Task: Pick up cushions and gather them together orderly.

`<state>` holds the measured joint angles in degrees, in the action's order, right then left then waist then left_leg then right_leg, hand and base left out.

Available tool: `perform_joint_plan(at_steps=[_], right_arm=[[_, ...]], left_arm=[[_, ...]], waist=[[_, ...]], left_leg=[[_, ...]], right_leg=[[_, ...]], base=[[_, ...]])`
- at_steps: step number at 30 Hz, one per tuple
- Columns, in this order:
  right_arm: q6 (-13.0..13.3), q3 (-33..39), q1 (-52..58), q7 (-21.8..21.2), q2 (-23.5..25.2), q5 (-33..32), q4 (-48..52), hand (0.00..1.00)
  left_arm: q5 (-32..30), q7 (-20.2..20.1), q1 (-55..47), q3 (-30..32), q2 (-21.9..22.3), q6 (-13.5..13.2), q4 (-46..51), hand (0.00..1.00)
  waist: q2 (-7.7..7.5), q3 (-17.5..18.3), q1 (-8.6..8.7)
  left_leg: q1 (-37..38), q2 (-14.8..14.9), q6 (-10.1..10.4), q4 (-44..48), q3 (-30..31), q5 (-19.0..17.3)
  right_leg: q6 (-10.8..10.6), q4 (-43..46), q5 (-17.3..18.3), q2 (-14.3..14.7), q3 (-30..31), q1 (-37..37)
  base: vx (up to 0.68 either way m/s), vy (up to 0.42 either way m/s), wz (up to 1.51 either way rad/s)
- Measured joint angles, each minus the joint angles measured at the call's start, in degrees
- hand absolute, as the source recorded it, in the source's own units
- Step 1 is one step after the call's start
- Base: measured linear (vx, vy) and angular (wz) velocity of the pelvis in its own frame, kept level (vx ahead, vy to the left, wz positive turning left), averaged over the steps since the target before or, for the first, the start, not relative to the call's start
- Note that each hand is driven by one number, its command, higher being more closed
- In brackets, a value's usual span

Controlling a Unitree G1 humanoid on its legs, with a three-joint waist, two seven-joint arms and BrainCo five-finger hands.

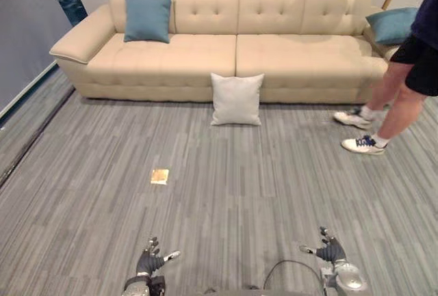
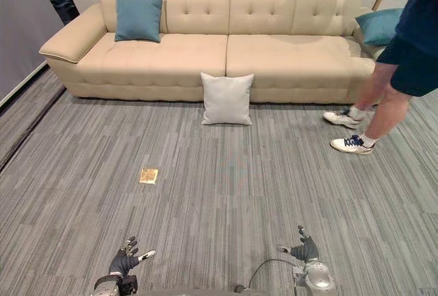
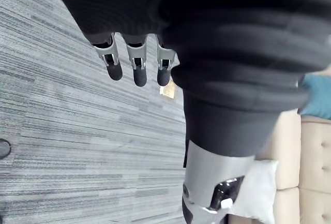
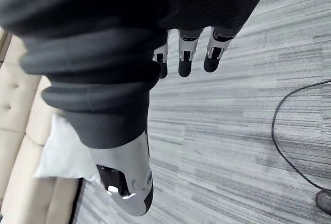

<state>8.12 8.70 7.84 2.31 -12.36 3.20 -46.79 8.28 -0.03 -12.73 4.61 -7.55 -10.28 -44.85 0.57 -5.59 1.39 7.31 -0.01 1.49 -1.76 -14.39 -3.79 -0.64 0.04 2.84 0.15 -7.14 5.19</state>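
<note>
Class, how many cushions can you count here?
3: a teal square cushion on the beige sofa's left, a second teal cushion at its right end, a pale grey cushion on the floor before it.

Counted far beyond the fingers of the left hand: two blue cushions, one white cushion | one sofa | one person | one tan square lay nearer.
</note>
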Motion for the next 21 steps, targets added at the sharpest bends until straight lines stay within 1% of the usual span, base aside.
perform_joint_plan(at_steps=[3,4,6,8,9,10,11,12,13,14,15,16,17,18,19,20,21], right_arm=[[-0.6,0.6,-0.9,0.1,0.0,-1.1,-0.5,0.0],[-0.7,0.8,-2.1,0.1,0.0,-1.6,-1.4,0.0],[-0.7,0.8,-3.5,0.2,0.0,-2.2,-1.6,0.0],[-0.7,0.8,-5.1,0.3,0.0,-3.1,-1.6,0.0],[-0.7,0.8,-6.1,0.3,0.0,-3.4,-1.6,0.0],[-0.7,0.7,-6.7,0.3,0.1,-3.5,-1.6,0.0],[-0.7,0.7,-7.0,0.3,0.1,-3.7,-1.6,0.0],[-0.7,0.6,-7.4,0.3,0.1,-4.1,-1.6,0.0],[-0.7,0.2,-7.9,0.3,0.2,-4.8,-1.6,0.0],[-0.7,-0.5,-8.5,0.3,0.4,-5.1,-1.6,0.0],[-0.7,-1.2,-8.6,0.3,0.8,-5.4,-1.5,0.0],[-0.7,-2.3,-8.3,0.2,1.0,-5.5,-1.5,0.0],[-0.7,-3.0,-8.1,0.2,0.9,-5.5,-1.4,0.0],[-0.7,-3.1,-8.2,0.2,1.0,-5.5,-1.1,0.0],[-0.7,-3.1,-8.4,0.3,0.8,-5.5,-0.9,0.0],[-0.7,-3.1,-8.8,0.3,0.4,-5.4,-0.8,0.0],[-0.7,-3.1,-8.8,0.4,0.2,-5.4,-0.5,0.0]], left_arm=[[0.0,0.0,0.3,0.0,0.0,0.0,0.0,0.0],[0.1,0.0,0.4,0.0,-0.1,0.0,0.0,0.0],[0.1,0.0,0.6,0.0,-0.5,0.0,0.5,0.0],[0.1,0.1,0.6,0.0,-1.0,0.0,2.0,0.0],[0.1,0.1,1.3,0.0,-1.4,0.0,3.0,0.0],[0.1,0.1,2.0,0.0,-2.0,0.0,3.9,0.0],[0.1,0.1,2.2,0.0,-2.3,-0.1,4.4,0.0],[0.2,0.1,2.7,0.0,-2.7,-0.1,4.8,0.0],[0.2,0.2,2.8,0.0,-3.0,-0.1,5.0,0.0],[0.2,0.2,2.8,-0.2,-3.6,-0.1,5.0,0.0],[0.2,0.3,2.8,-0.7,-4.5,0.0,5.0,0.0],[0.2,0.7,3.1,-1.3,-5.5,0.0,5.0,0.0],[0.4,1.4,3.0,-2.0,-6.0,0.0,5.0,0.0],[0.7,1.5,3.1,-2.2,-6.1,0.0,5.0,0.0],[1.0,1.6,3.9,-2.4,-6.2,0.0,4.9,0.0],[1.2,1.7,5.4,-2.7,-5.9,0.0,4.8,0.0],[1.2,1.7,5.9,-2.8,-5.7,-0.1,4.8,0.0]], waist=[[0.1,-0.1,-0.05],[0.11,-0.2,-0.1],[0.08,-0.7,-0.6],[0.22,-1.6,-0.58],[0.25,-2.0,-0.58],[0.25,-2.2,-0.59],[0.24,-2.3,-0.65],[0.4,-2.8,-0.74],[0.42,-3.3,-0.77],[0.34,-4.0,-0.79],[-0.1,-4.7,-0.5],[-0.76,-5.4,-0.45],[-0.31,-5.7,-0.7],[-0.42,-5.8,-0.66],[-0.36,-6.1,-0.49],[0.57,-7.4,-0.01],[1.0,-7.8,0.45]], left_leg=[[-2.8,0.3,-0.9,1.8,-1.4,-0.8],[-4.2,0.8,-1.6,3.7,-2.2,-1.9],[-5.7,1.5,-1.9,6.6,-3.7,-3.7],[-6.8,2.0,-2.0,9.0,-4.6,-5.4],[-8.1,2.2,-2.3,10.7,-4.9,-6.6],[-9.4,2.3,-2.5,12.5,-5.2,-7.9],[-9.9,2.3,-2.7,13.5,-5.5,-8.7],[-10.1,2.4,-3.1,15.3,-6.1,-10.5],[-9.6,2.5,-3.2,16.1,-6.5,-12.1],[-8.7,2.3,-3.3,16.6,-6.7,-12.8],[-7.3,1.8,-3.6,16.7,-6.7,-13.4],[-5.3,1.4,-3.4,16.6,-6.7,-14.5],[-4.0,1.4,-3.0,16.4,-6.6,-15.7],[-3.3,1.4,-2.9,16.0,-6.2,-16.0],[-1.9,1.7,-2.5,14.7,-5.6,-16.2],[0.0,3.0,-2.3,13.5,-4.6,-16.1],[1.0,3.6,-1.9,12.4,-3.8,-15.9]], right_leg=[[0.0,0.7,0.0,0.1,1.3,-2.7],[0.0,1.4,0.0,0.3,2.3,-3.7],[-0.1,2.2,0.0,0.5,3.6,-4.7],[-0.7,3.7,0.8,0.6,4.4,-5.9],[-0.7,6.2,2.2,0.5,4.8,-7.7],[-1.2,10.1,4.3,0.2,5.1,-10.3],[-1.9,12.7,5.7,-0.1,5.2,-11.5],[-4.3,19.1,8.1,-0.7,5.1,-14.2],[-5.6,25.3,9.3,-1.4,3.9,-16.7],[-5.6,32.4,9.4,-2.5,2.0,-19.4],[-5.6,39.2,9.5,-4.3,-0.3,-22.2],[-4.9,44.9,10.3,-6.5,-3.4,-24.0],[-4.3,45.4,11.8,-7.7,-5.6,-25.7],[-3.9,44.6,12.3,-8.2,-6.6,-26.6],[-3.7,41.1,12.4,-8.2,-7.7,-28.7],[-3.1,35.6,11.5,-7.8,-9.2,-30.0],[-2.9,32.0,10.1,-7.1,-9.8,-30.6]], base=[[0.0,-0.009,-0.18],[0.05,0.007,-0.42],[0.06,0.013,-0.47],[0.05,0.034,-0.31],[0.03,0.043,-0.18],[0.05,0.046,-0.15],[0.07,0.06,-0.19],[0.09,0.086,-0.28],[0.1,0.089,-0.31],[0.13,0.088,-0.18],[0.2,0.062,-0.03],[0.29,0.062,-0.03],[0.28,0.037,-0.04],[0.33,0.009,0.05],[0.39,-0.042,0.38],[0.42,-0.066,0.53],[0.49,-0.103,0.69]])
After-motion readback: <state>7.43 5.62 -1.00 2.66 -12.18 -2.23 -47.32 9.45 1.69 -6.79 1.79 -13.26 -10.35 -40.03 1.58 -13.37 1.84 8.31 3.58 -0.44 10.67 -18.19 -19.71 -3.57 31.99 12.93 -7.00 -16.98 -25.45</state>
